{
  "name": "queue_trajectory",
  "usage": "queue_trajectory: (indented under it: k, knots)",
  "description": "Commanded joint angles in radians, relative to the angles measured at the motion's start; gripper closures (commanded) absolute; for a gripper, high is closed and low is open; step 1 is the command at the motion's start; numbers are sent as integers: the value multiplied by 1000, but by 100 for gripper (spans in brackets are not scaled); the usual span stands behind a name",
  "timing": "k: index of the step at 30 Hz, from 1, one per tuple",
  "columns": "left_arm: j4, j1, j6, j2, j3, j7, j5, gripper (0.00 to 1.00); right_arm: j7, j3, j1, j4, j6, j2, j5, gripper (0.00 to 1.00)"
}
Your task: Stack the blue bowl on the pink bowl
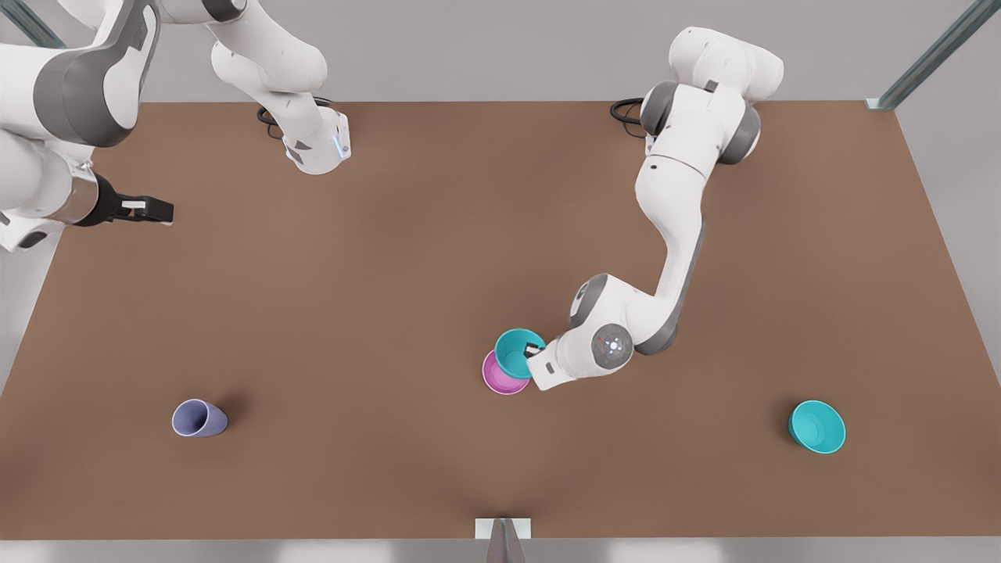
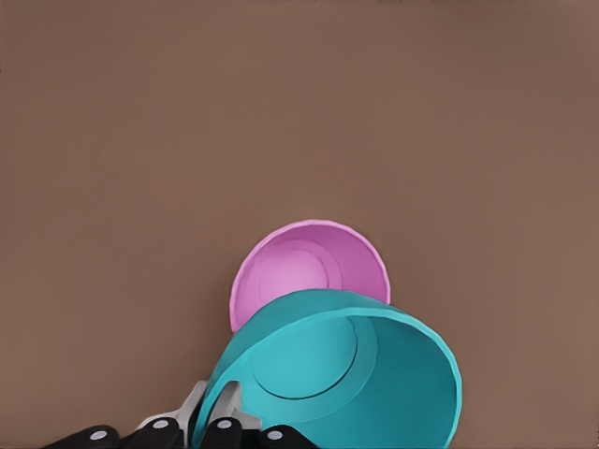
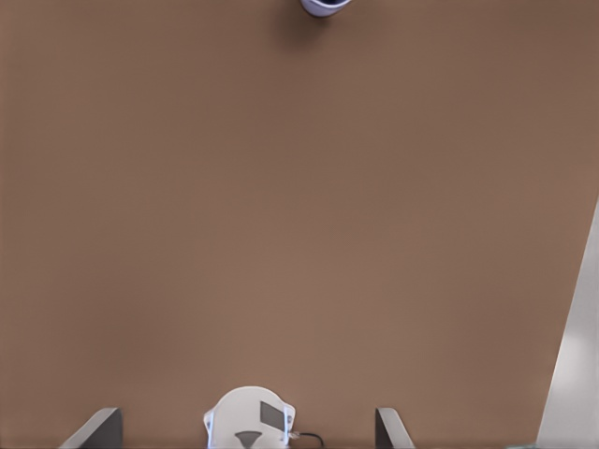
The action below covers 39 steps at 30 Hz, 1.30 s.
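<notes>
The blue bowl [image 1: 514, 351] [image 2: 360, 379] hangs tilted in my left gripper [image 1: 534, 349] [image 2: 217, 413], which is shut on its rim, one finger inside and one outside. Just under it sits the pink bowl [image 1: 499, 378] [image 2: 301, 271] upright on the brown table; the blue bowl overlaps its far side and is offset from its centre. I cannot tell whether the two bowls touch. My right gripper [image 1: 152, 209] waits open, far off above the table's edge at the front view's left, nothing between its fingers [image 3: 95, 427].
A brighter cyan bowl [image 1: 817, 427] stands upright near the front view's right. A lavender-blue cup [image 1: 199, 418] [image 3: 326, 5] stands upright at the lower left. The arm bases stand along the table's [image 1: 391, 258] far edge.
</notes>
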Motion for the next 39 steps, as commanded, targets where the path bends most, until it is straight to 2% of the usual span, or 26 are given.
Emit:
queue_trajectory:
  k: [1,24,25,26,29,30,31,32,34,36,37,38,39]
  knots:
    - [1,-6,76,9,-1,-549,-5,79,-32,0,0,3,0,3,0,0]
    - [-8,-6,75,39,-16,-587,-12,79,-30,-6,13,-5,-7,11,0,0]
    - [-8,-6,75,39,-16,-578,-12,55,-30,-6,13,-5,-7,13,0,0]
    - [-8,-6,76,39,-16,-575,-12,0,-30,-6,13,-7,-7,13,0,0]
    - [-22,-4,45,13,-13,-572,-5,0,-30,-6,13,-7,-7,17,0,0]
    - [-115,0,-48,-74,16,-523,11,0,-30,-8,13,-7,-7,17,0,0]
    - [-183,6,-273,-198,140,-348,12,0,-30,-8,13,-7,-7,17,0,0]
    - [-181,5,-445,-281,249,-224,58,0,-30,-6,13,-7,-7,20,0,0]
    - [-161,0,-632,-421,371,61,239,0,-30,-8,13,-7,-5,20,-1,0]
    - [-121,8,-769,-474,421,81,247,0,-30,-8,13,-7,-5,20,-1,0]
    - [-134,89,-781,-556,328,72,245,0,-30,-8,13,-7,-5,20,0,0]
    - [-259,268,-653,-664,96,69,282,0,-30,-8,13,-7,-5,20,-1,0]
    - [-433,287,-481,-787,54,74,290,0,-32,-8,13,-7,-5,20,-1,0]
